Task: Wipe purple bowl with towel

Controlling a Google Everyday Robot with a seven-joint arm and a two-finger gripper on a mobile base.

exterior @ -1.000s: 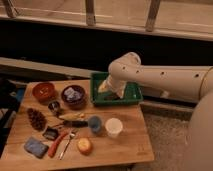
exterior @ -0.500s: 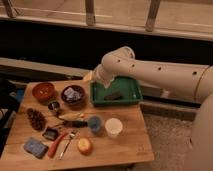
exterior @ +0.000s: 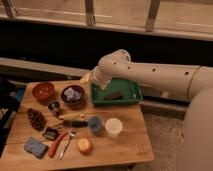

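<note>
Purple bowl (exterior: pixel 74 105) just left of green tray (exterior: pixel 129 89), towel (exterior: pixel 72 93) wadded inside. Gripper (exterior: pixel 86 78) above tray's rear-left corner, fingers wide apart, empty. We descend centred onto towel, clearing rim, before pinching.

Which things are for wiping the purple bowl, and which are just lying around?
For the job: round dark purple bowl, pale blue towel wad inside it, tool hovering behind the bowl.
Lying about: orange-red bowl, green tray, pine cone, flat blue sponge, white cup.
</note>
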